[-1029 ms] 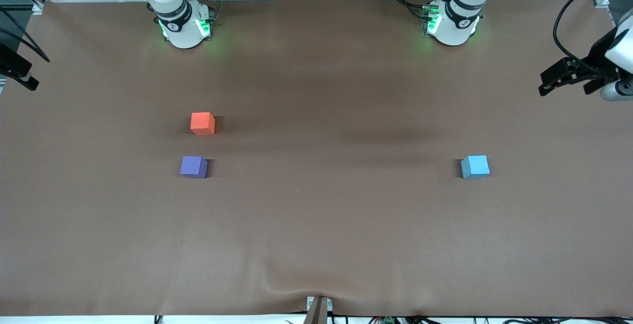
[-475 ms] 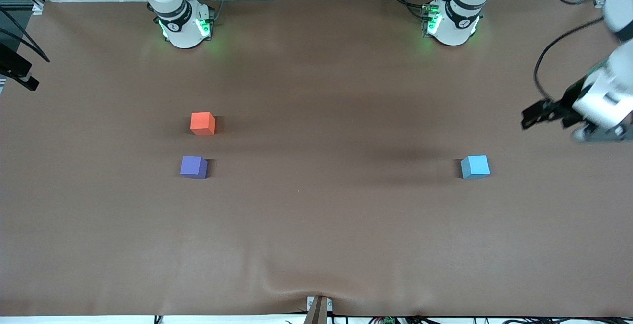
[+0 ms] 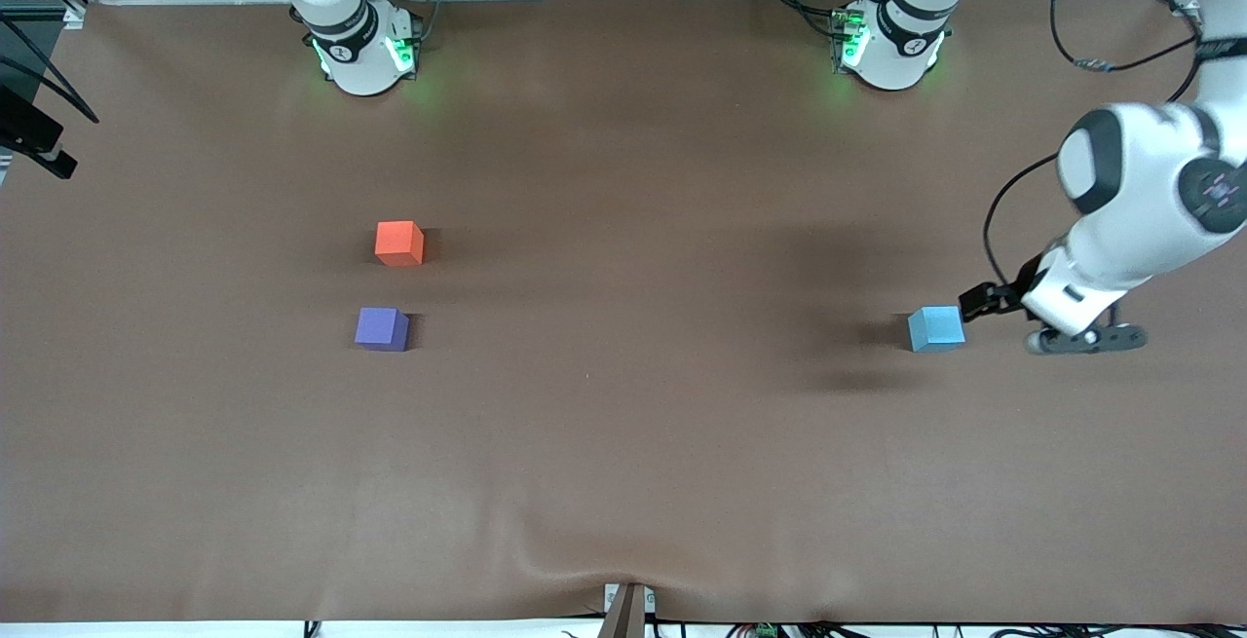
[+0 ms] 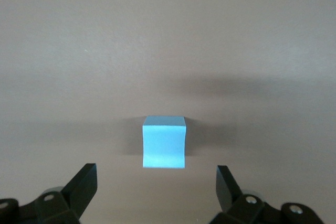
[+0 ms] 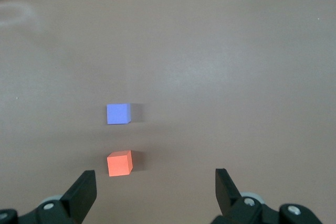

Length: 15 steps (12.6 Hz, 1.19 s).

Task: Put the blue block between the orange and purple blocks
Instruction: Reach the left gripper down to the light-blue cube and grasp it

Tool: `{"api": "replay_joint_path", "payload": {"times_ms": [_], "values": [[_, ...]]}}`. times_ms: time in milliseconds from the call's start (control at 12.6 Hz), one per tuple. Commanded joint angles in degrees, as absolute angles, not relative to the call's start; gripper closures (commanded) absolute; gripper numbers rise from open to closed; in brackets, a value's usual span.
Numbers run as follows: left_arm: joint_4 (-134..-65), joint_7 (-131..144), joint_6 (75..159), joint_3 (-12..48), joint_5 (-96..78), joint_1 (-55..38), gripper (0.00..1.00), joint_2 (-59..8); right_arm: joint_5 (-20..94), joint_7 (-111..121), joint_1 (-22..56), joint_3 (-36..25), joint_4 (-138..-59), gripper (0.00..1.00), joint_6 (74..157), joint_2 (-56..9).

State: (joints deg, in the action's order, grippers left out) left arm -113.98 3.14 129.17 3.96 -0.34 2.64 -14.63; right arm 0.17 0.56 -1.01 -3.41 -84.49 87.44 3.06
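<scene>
While untouched, blue block (image 4: 164, 142) sits just ahead of spread left claw (image 4: 155, 188).

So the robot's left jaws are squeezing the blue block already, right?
Not quite. The left gripper is wide open, with the blue block sitting on the table just ahead of its jaws, untouched. The left wrist view shows the gaps.

A small light blue block (image 4: 164, 141) sits alone on a plain brown table surface (image 4: 168, 40), casting a soft shadow. The left gripper (image 4: 156, 184) hangs close above it, its two black fingers (image 4: 84, 184) spread wide apart, not touching the cube.
</scene>
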Motion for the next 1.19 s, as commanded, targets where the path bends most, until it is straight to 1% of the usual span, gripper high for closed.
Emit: {"api": "replay_joint_path", "payload": {"times_ms": [0, 317, 712, 792, 1029, 1108], "values": [[-115.1, 1.1, 133.5, 4.2, 0.1, 3.0, 0.0, -19.0, 0.4, 1.1, -2.6, -2.3, -83.1, 0.0, 86.5, 2.5], [-118.0, 0.8, 139.1, 4.2, 0.1, 3.3, 0.0, -22.8, 0.4, 1.1, -2.7, -2.3, -83.1, 0.0, 86.5, 2.5], [-119.4, 0.7, 139.9, 4.2, 0.1, 3.3, 0.0, -24.3, 0.4, 1.1, -2.8, -2.3, -83.1, 0.0, 86.2, 2.5], [-119.4, 0.8, 139.9, 4.2, 0.1, 3.3, 0.05, -24.3, 0.4, 1.1, -2.8, -2.3, -83.1, 0.0, 86.2, 2.5], [-119.4, 0.8, 140.1, 4.2, 0.1, 3.3, 0.35, -25.1, 0.4, 1.1, -2.8, -2.3, -83.1, 0.0, 86.2, 2.5], [-119.3, 0.7, 140.2, 4.2, 0.1, 3.3, 0.42, -25.0, 0.4, 1.1, -2.8, -2.3, -83.1, 0.0, 86.2, 2.5]]}}
